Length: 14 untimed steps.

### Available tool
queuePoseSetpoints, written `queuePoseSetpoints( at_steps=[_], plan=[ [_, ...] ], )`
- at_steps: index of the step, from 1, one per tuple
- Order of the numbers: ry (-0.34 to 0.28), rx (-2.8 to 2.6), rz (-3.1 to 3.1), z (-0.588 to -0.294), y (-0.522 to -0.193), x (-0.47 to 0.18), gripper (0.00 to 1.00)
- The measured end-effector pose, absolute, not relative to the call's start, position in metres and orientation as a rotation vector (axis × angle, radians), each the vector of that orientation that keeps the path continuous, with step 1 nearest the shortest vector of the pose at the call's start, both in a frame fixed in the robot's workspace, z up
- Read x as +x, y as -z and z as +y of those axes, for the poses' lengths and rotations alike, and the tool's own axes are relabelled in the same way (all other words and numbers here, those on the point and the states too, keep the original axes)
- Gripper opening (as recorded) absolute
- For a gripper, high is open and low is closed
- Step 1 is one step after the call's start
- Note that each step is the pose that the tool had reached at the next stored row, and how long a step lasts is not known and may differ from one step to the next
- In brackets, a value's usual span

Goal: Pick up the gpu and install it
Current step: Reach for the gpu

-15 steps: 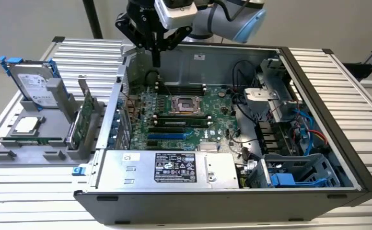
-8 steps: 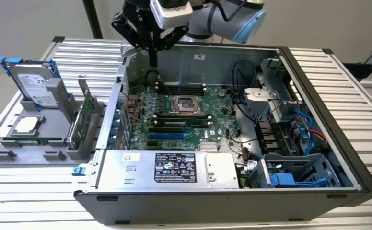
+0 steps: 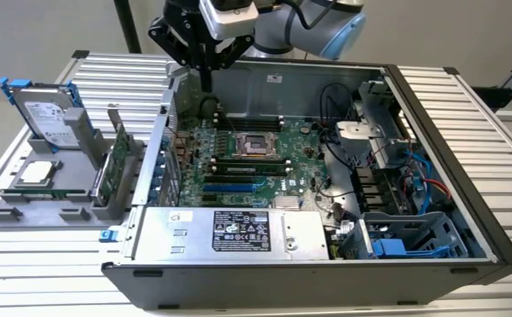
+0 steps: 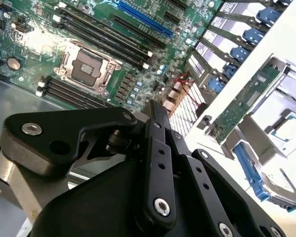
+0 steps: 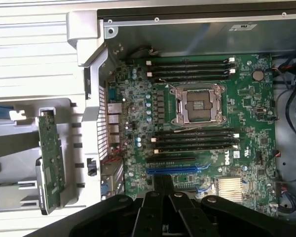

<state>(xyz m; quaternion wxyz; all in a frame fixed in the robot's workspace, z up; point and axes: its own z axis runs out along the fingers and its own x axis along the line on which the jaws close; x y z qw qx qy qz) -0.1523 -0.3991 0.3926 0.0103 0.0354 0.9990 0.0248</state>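
Note:
The gpu [image 3: 119, 157] is a green card standing on edge in the grey holder [image 3: 27, 214], on the exterior view's left outside the open computer case [image 3: 467, 198]. Both wrist views show it too, in its rack beside the case wall: gpu [image 5: 50, 163], gpu [image 4: 244, 101]. My gripper [image 3: 208, 82] hangs above the far left corner of the case, over the motherboard [image 3: 305, 172], up and to the right of the card. Its black fingers [image 4: 155, 118] are shut with nothing between them. In the first wrist view the gripper [image 5: 163, 180] shows at the bottom edge, just short of the blue slot [image 5: 172, 170].
A silver hard drive with a blue frame [image 3: 45, 112] and a processor chip [image 3: 34, 173] also sit in the holder. Inside the case are the power supply [image 3: 229, 231], an empty processor socket [image 5: 197, 104], cables [image 3: 414, 172] and a blue drive cage [image 3: 406, 241]. Ribbed metal table [image 3: 493, 112] surrounds everything.

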Motion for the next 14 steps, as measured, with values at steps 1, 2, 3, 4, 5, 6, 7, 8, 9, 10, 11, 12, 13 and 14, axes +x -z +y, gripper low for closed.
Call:
queuePoseSetpoints(
  at_steps=[1,2,3,4,5,6,7,8,9,10,11,12,13,14],
  plan=[
    [-0.077,0.11,3.118,-0.399,-0.393,-0.153,0.0],
    [-0.077,0.11,3.118,-0.399,-0.393,-0.154,0.0],
    [-0.077,0.11,3.118,-0.399,-0.393,-0.155,0.0],
    [-0.077,0.11,3.118,-0.399,-0.393,-0.155,0.0],
    [-0.077,0.11,3.118,-0.399,-0.393,-0.156,0.0],
    [-0.077,0.111,3.118,-0.399,-0.393,-0.157,0.0],
    [-0.077,0.11,3.118,-0.399,-0.393,-0.158,0.0],
    [-0.077,0.11,3.118,-0.399,-0.393,-0.159,0.0],
    [-0.077,0.11,3.118,-0.399,-0.393,-0.16,0.0],
    [-0.077,0.11,3.118,-0.399,-0.393,-0.16,0.0],
    [-0.077,0.11,3.118,-0.399,-0.393,-0.161,0.0],
    [-0.077,0.111,3.118,-0.399,-0.393,-0.162,0.0],
    [-0.077,0.11,3.118,-0.399,-0.393,-0.163,0.0],
    [-0.077,0.11,3.118,-0.399,-0.393,-0.164,0.0]
  ],
)
